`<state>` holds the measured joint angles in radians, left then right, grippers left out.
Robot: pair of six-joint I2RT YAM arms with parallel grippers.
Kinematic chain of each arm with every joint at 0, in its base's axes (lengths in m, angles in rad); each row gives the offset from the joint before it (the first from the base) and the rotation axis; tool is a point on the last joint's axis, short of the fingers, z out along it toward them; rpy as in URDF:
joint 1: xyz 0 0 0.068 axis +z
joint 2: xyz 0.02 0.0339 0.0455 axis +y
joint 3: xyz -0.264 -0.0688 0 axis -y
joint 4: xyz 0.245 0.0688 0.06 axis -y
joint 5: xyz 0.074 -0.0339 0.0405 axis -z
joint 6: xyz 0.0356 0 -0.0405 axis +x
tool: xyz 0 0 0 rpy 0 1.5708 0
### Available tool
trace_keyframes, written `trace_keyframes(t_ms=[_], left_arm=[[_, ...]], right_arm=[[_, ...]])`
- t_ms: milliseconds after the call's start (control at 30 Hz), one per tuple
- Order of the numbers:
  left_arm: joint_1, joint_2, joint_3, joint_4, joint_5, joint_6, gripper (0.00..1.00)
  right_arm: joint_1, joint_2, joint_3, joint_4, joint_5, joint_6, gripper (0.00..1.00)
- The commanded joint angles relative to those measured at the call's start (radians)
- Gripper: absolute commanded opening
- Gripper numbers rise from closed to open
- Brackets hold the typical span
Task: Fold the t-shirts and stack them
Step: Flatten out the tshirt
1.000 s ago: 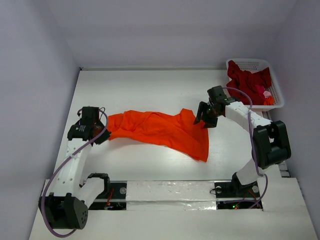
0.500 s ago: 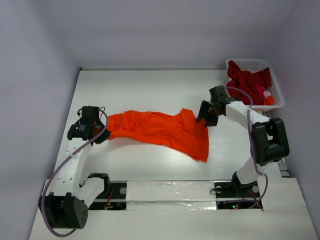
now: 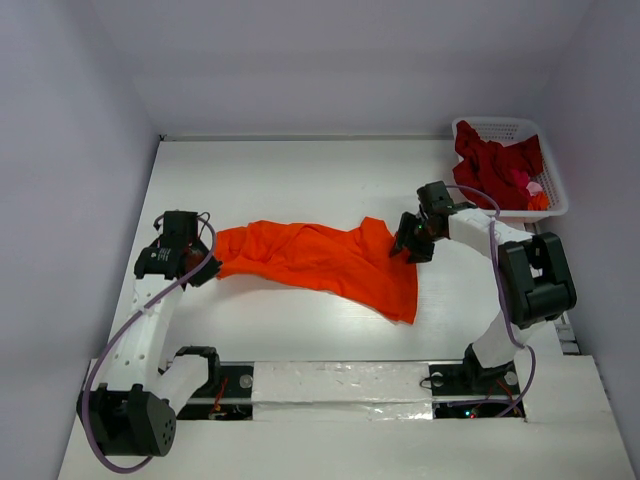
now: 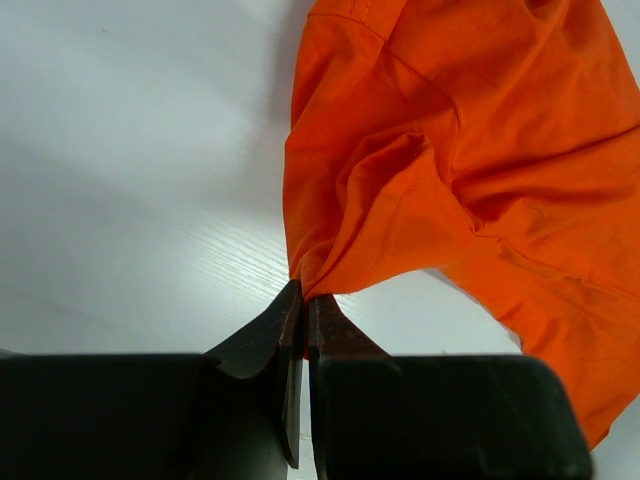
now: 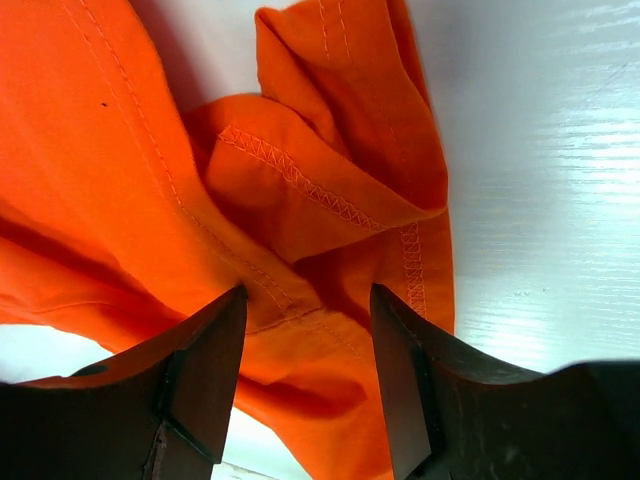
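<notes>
Pinching the near-left edge of the orange t-shirt (image 3: 320, 262), my left gripper (image 4: 303, 300) has its jaws fully closed, with a small tuck of cloth caught right at the tips. I judge this grip to be an anchor, fixing one end of the garment so the other end can be drawn away from it. The shirt lies rumpled and unfolded across the middle of the table (image 3: 300, 180), running from my left gripper towards the right, with a loose flap hanging down towards the near edge. My right gripper (image 5: 308, 310) is at the shirt's far-right end, jaws apart and holding nothing. Its two fingers stand either side of a bunched, stitched fold of the cloth, and the fabric between them is not clamped. That placement suggests the seam is the chosen hold, since a hemmed edge gives thicker, firmer material than a single layer. With both ends held, the shirt could be pulled flat for folding, which has not yet begun. The dark red t-shirts (image 3: 490, 165) wait heaped in the white basket (image 3: 500, 123) at the far-right corner, well apart from the work.
</notes>
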<state>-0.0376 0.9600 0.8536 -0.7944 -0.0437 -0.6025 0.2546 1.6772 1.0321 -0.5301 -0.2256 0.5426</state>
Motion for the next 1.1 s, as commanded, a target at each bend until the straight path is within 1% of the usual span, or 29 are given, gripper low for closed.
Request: trace_keyframes(t_ms=[0,100,167,233,333,400,500,533,567,667,767,967,1067], left_arm=[[-0.004,0.002,0.038,0.0,-0.019,0.009,0.0],[-0.004,0.0,0.039,0.003,-0.018,0.009,0.0],[-0.004,0.002,0.038,0.001,-0.019,0.009,0.0],[-0.004,0.003,0.036,0.001,-0.019,0.01,0.0],[-0.004,0.005,0.036,0.001,-0.021,0.01,0.0],[-0.004,0.003,0.036,0.003,-0.021,0.01,0.0],[-0.004,0.005,0.036,0.006,-0.021,0.01,0.0],[-0.004,0.005,0.036,0.007,-0.021,0.01,0.0],[-0.004,0.005,0.036,0.009,-0.021,0.01,0.0],[-0.004,0.005,0.033,0.011,-0.021,0.01,0.0],[-0.004,0.005,0.032,0.012,-0.022,0.01,0.0],[-0.004,0.011,0.058,0.009,-0.039,0.012,0.0],[-0.004,0.034,0.119,0.003,-0.064,0.021,0.0]], right_arm=[[-0.002,-0.02,-0.015,0.048,-0.02,-0.009,0.58],[-0.002,-0.017,-0.024,0.056,-0.026,-0.01,0.56],[-0.002,-0.014,-0.024,0.059,-0.032,-0.012,0.48],[-0.002,-0.014,-0.024,0.061,-0.035,-0.015,0.45],[-0.002,-0.011,-0.02,0.062,-0.038,-0.018,0.38],[-0.002,-0.008,-0.018,0.059,-0.037,-0.018,0.29],[-0.002,-0.011,-0.018,0.058,-0.035,-0.018,0.27],[-0.002,-0.011,-0.02,0.058,-0.035,-0.018,0.24],[-0.002,-0.013,-0.02,0.056,-0.035,-0.018,0.18],[-0.002,-0.014,-0.02,0.051,-0.031,-0.018,0.07],[-0.002,-0.017,-0.018,0.047,-0.031,-0.018,0.0],[-0.002,-0.045,0.02,-0.002,-0.031,-0.017,0.0],[-0.002,-0.086,0.113,-0.073,-0.034,-0.016,0.0]])
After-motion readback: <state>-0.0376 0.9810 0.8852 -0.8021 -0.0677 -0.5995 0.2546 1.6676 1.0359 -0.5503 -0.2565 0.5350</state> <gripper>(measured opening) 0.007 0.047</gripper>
